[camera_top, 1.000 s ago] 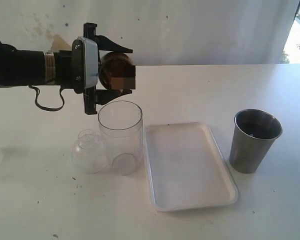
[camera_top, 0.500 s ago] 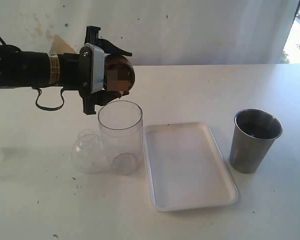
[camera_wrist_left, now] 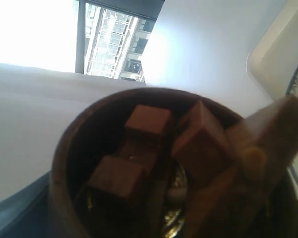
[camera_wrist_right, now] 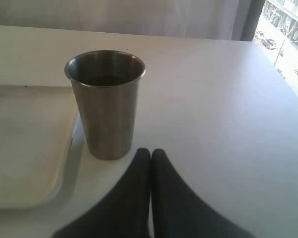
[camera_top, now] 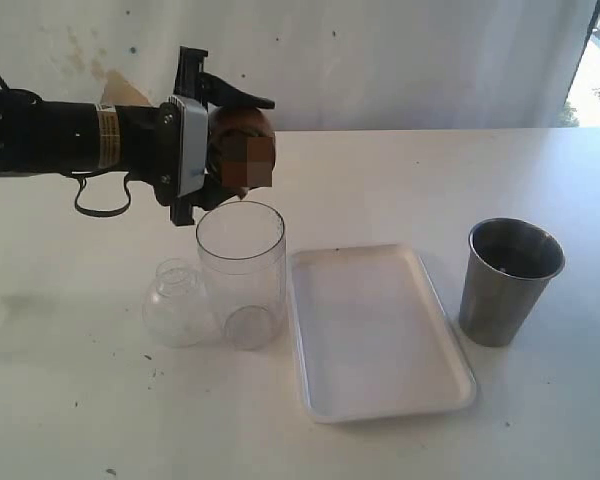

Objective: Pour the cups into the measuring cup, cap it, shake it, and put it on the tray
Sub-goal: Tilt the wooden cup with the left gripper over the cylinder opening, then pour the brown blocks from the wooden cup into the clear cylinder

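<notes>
The white table (camera_top: 380, 180) carries a tray (camera_top: 380, 335) at centre. A clear cylinder (camera_top: 241, 275) and dome cap (camera_top: 177, 303) stand left, a steel tumbler (camera_top: 510, 283) right.

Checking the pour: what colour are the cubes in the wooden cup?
Brown; the cubes show best in the left wrist view.

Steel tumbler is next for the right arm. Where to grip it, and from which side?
Clamp the steel tumbler across its wall near mid-height, coming in level from the side away from the tray, whose rim lies close beside it. It stands upright and widens toward its mouth, so a side grip should keep it from sliding down. The right gripper is shut; open it first.
</notes>
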Robot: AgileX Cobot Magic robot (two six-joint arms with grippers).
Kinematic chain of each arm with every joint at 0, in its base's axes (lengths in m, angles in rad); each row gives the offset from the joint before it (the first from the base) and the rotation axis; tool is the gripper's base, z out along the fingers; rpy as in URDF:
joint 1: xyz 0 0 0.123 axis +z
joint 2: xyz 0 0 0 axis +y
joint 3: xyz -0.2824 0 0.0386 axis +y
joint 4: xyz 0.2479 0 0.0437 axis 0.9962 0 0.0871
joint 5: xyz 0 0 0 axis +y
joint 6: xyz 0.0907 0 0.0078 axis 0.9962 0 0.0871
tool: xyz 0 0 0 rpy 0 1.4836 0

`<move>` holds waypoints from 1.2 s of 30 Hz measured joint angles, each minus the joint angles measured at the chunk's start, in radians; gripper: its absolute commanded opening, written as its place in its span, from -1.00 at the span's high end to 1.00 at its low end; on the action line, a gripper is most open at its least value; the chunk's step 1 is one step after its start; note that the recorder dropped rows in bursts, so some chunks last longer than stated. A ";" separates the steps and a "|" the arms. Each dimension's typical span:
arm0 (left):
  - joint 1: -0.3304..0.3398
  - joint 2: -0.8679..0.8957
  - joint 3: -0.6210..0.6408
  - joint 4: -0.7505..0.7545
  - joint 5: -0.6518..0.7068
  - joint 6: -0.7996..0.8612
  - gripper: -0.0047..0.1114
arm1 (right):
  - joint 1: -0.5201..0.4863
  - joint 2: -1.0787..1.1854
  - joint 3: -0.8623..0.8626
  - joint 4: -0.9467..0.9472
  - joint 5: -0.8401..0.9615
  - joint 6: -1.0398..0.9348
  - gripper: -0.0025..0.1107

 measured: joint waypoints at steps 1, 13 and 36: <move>0.000 0.000 0.000 0.000 0.000 0.016 0.92 | 0.000 0.000 0.000 0.000 0.000 0.000 0.96; 0.000 0.000 0.000 0.000 0.000 0.193 0.92 | 0.000 0.000 0.000 0.000 0.000 0.000 0.96; 0.000 0.000 0.000 -0.008 -0.004 0.361 0.92 | 0.000 0.000 0.000 0.000 0.000 0.000 0.96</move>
